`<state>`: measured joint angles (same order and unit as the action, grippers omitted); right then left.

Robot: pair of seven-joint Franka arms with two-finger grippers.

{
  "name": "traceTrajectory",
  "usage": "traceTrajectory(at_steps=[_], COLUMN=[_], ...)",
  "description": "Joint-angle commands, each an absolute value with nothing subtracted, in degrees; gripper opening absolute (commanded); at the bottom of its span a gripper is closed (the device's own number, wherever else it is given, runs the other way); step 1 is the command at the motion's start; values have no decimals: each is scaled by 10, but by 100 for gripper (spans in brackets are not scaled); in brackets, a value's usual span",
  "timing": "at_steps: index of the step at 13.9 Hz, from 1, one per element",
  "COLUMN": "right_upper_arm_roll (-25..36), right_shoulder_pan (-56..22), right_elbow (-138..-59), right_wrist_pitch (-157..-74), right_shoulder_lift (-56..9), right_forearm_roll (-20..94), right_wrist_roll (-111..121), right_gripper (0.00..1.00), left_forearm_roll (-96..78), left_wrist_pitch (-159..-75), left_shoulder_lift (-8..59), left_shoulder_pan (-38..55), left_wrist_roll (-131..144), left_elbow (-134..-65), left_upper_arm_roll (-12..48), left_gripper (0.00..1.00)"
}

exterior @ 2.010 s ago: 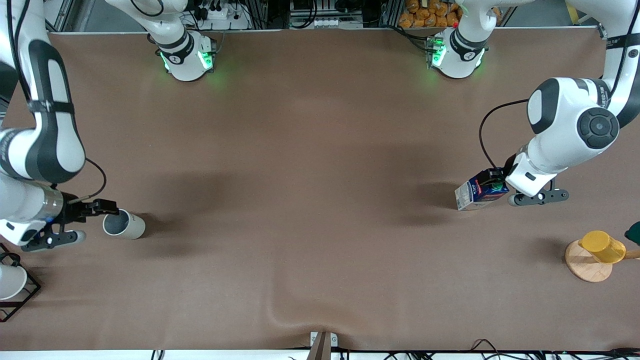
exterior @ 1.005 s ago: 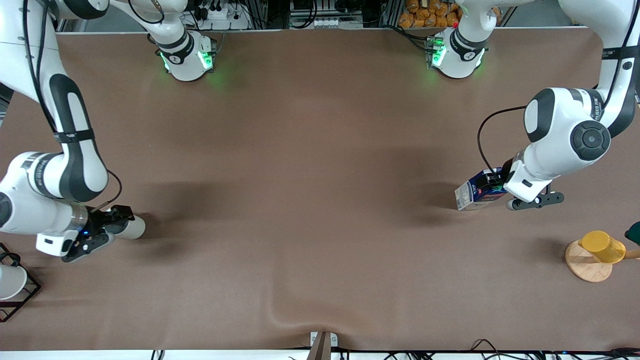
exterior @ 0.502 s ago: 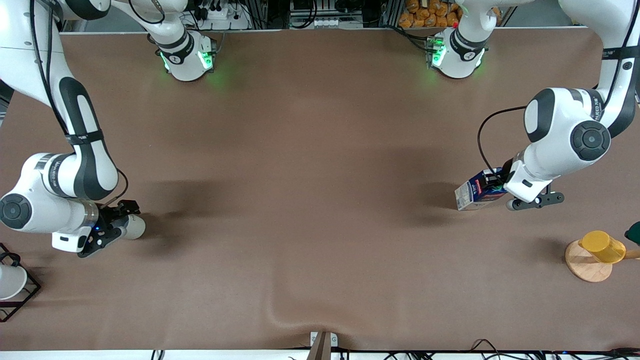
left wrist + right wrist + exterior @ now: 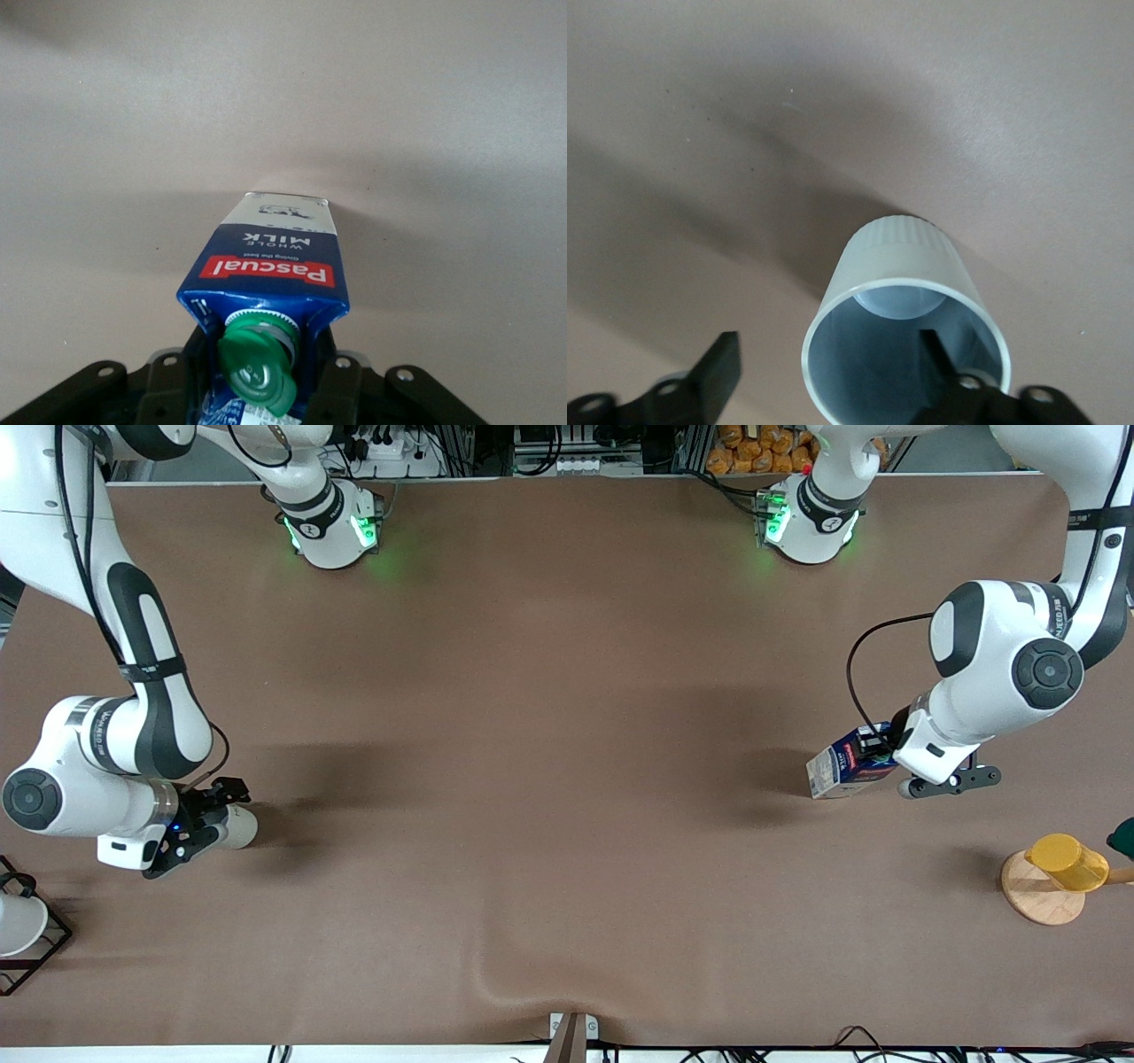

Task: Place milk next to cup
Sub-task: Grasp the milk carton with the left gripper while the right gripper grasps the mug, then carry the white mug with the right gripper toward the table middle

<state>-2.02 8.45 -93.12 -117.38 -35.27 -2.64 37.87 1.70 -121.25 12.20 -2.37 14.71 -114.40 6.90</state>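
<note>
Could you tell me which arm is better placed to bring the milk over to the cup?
Left. The left gripper already straddles the milk, while the right gripper is at the cup.

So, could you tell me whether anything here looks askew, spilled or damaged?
Nothing stands out. The milk sits intact between the left end effector's fingers with its cap on. At the right arm's end of the table, the right end effector has one finger inside the cup, one outside. No spill shows.

We see a yellow cup (image 4: 1067, 862) lying on a round wooden stand (image 4: 1038, 895) near the table's edge at the left arm's end. At the right arm's end, by the corner nearest the camera, a white cup (image 4: 18, 924) sits in a black wire rack (image 4: 42, 950).
</note>
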Motion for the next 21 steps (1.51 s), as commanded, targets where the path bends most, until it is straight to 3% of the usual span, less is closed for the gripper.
traceTrajectory(at_steps=[1,7,12,17,21], right_upper_arm_roll=[-24,-25,-31,-127,-148], right_shoulder_pan=[91,86,57,33,-35], right_elbow=[-936,-925,-861,-815,-776], right_wrist_pitch=[-1177,-1188,-1183,-1180,-1165], right_shoulder_lift=[-355,-350,-348,-343,-337], right_forearm_roll=[-37,-37,-28,-28,-33], right_wrist_roll=[388,471,561,590,596], right_gripper=[0,0,0,0,0], left_forearm_roll=[30,29,27,22,21], left_wrist_pitch=[-1215,-1210,-1200,-1156,-1099], left_shoulder_lift=[123,120,105,100,99], left_shoulder_pan=[-26,-26,-27,-25,-23], left_wrist_roll=[156,163,158,158,158], left_elbow=[-1136,-1136,-1129,-1085,-1043], left_upper_arm_roll=[71,72,72,73,75], left_gripper=[45,39,37,38,37])
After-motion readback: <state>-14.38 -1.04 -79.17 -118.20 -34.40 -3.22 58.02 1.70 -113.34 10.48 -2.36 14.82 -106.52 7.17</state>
